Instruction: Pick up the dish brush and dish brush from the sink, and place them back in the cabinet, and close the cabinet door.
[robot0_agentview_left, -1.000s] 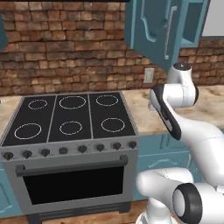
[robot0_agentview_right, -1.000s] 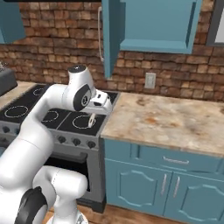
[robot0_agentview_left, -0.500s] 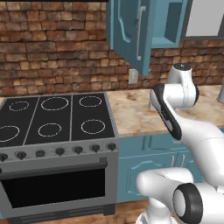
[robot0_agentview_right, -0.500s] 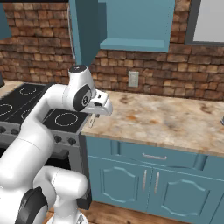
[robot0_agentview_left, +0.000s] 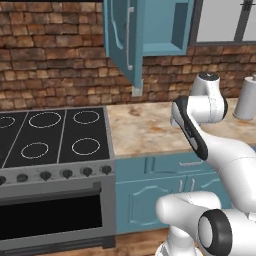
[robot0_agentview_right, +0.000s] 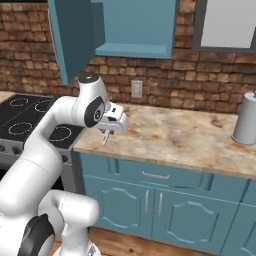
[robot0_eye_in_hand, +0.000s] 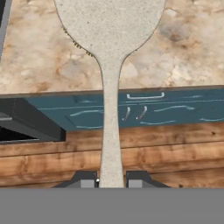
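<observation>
My claw (robot0_eye_in_hand: 111, 180) pinches the thin stem of one speckled beige dish brush (robot0_eye_in_hand: 110, 52), its round head reaching out over the marbled counter (robot0_agentview_right: 190, 137). Beyond that counter, against the brick wall, one cabinet (robot0_agentview_right: 135, 25) hangs with its single cabinet door (robot0_agentview_left: 120, 37) swung open; one grey paper towel roll (robot0_agentview_right: 245, 119) stands on the counter's far right end.

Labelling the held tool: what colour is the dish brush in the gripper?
Pale speckled beige-grey; the dish brush shows best in the hand view, clamped by the gripper.
</observation>
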